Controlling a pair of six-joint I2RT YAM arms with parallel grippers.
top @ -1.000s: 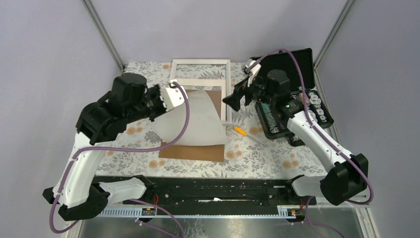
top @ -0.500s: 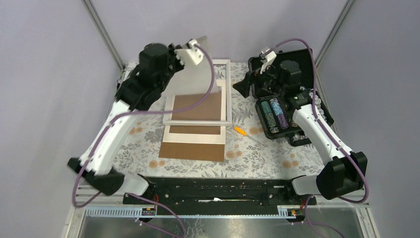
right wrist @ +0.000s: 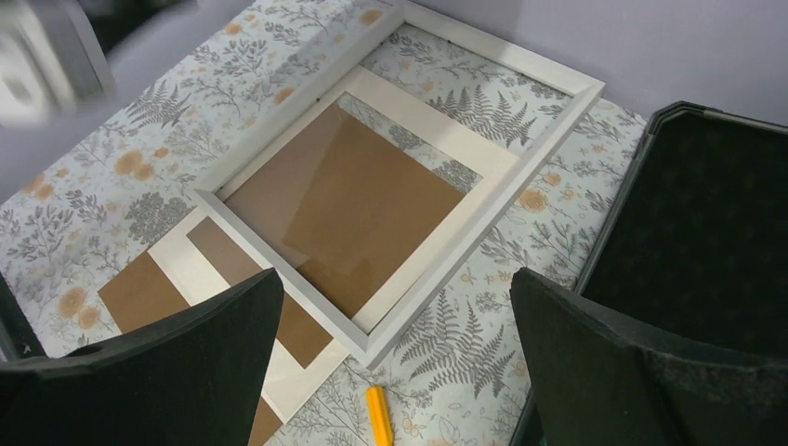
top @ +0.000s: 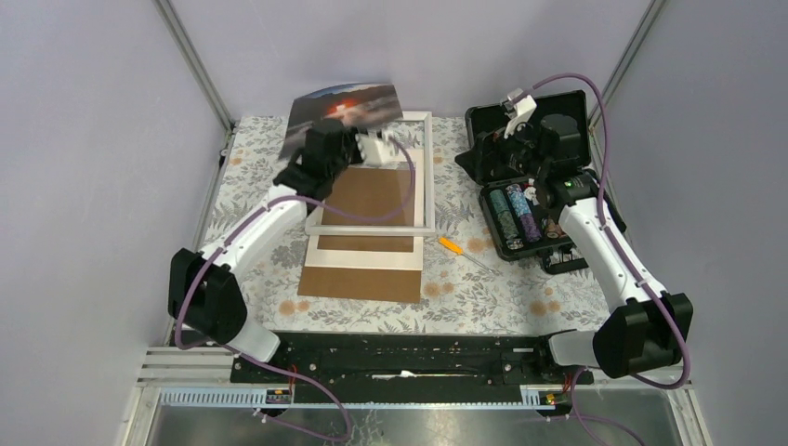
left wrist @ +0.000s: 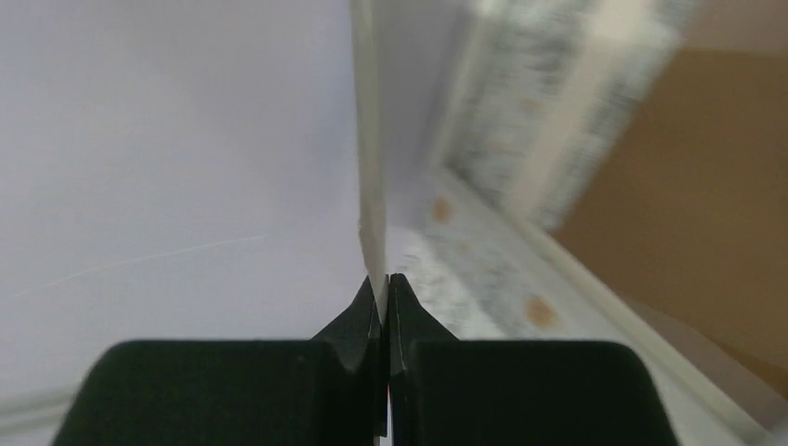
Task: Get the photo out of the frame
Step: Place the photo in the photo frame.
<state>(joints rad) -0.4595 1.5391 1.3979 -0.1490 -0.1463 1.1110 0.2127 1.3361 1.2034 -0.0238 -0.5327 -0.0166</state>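
Note:
My left gripper [top: 354, 128] is shut on the lower edge of the photo [top: 346, 100] and holds it upright in the air over the table's back left, printed side with the orange sun towards the top camera. In the left wrist view the fingertips [left wrist: 367, 302] pinch the thin white sheet [left wrist: 372, 149] edge-on. The white frame [top: 429, 172] lies flat on the table with brown showing inside it; it also shows in the right wrist view [right wrist: 483, 223]. My right gripper [top: 469, 158] is open and empty, above the table beside the frame's right edge [right wrist: 395, 372].
A cream mat [top: 367, 244] and a brown board [top: 358, 283] lie under the frame's near end. A yellow-handled screwdriver [top: 451, 245] lies right of them. An open black case [top: 534, 218] with coloured parts stands at the right, its lid [right wrist: 706, 232] next to my right gripper.
My left arm swung the photo from over the frame to the back left and turned its printed side into view. My right gripper drew back right towards the black case.

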